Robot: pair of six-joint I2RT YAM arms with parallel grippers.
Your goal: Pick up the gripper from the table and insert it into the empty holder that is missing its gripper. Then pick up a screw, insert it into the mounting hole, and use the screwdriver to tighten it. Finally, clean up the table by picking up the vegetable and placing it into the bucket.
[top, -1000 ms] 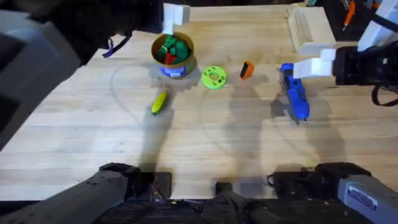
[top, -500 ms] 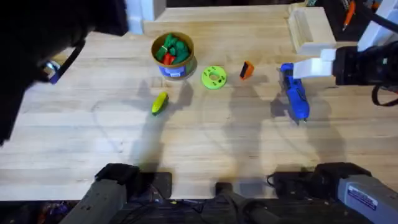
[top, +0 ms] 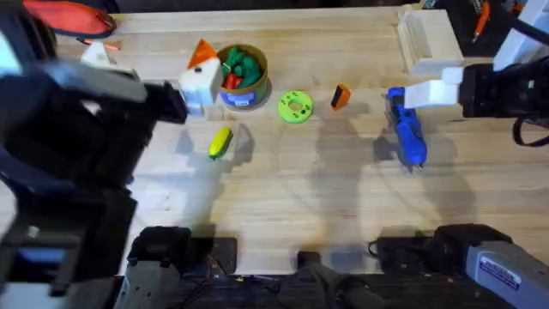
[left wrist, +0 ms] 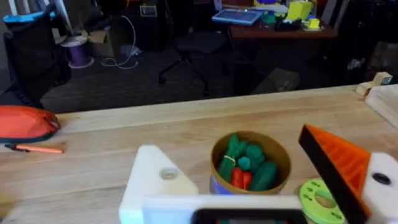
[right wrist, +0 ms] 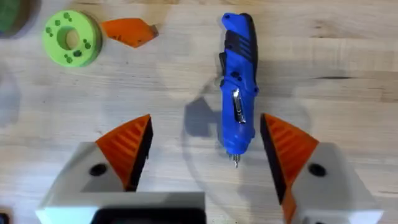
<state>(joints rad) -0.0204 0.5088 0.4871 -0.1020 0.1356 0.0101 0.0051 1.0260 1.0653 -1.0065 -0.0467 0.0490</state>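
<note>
The gripper (top: 340,96) (right wrist: 127,29), a small orange wedge, lies on the table right of the green disc. My left gripper (top: 202,73) (left wrist: 249,186) stands open just left of the bucket (top: 240,73) (left wrist: 250,163), which holds green and red toys. One of its fingers is the plain white peaked holder (left wrist: 155,183); the other carries an orange ribbed pad (left wrist: 339,165). The yellow vegetable (top: 220,142) lies in front of the bucket. My right gripper (top: 433,90) (right wrist: 205,152) hangs open over the blue screwdriver (top: 406,127) (right wrist: 238,87). The screw is out of view.
A green ring disc (top: 295,106) (right wrist: 71,37) sits between the bucket and the orange wedge. A pale wooden slotted box (top: 426,39) stands at the back right. A red pouch (top: 73,17) (left wrist: 25,122) and an orange pen (left wrist: 34,148) lie at the back left.
My left arm has swung from high under the camera down to the left of the bucket. The right arm and the things on the table have not moved.
</note>
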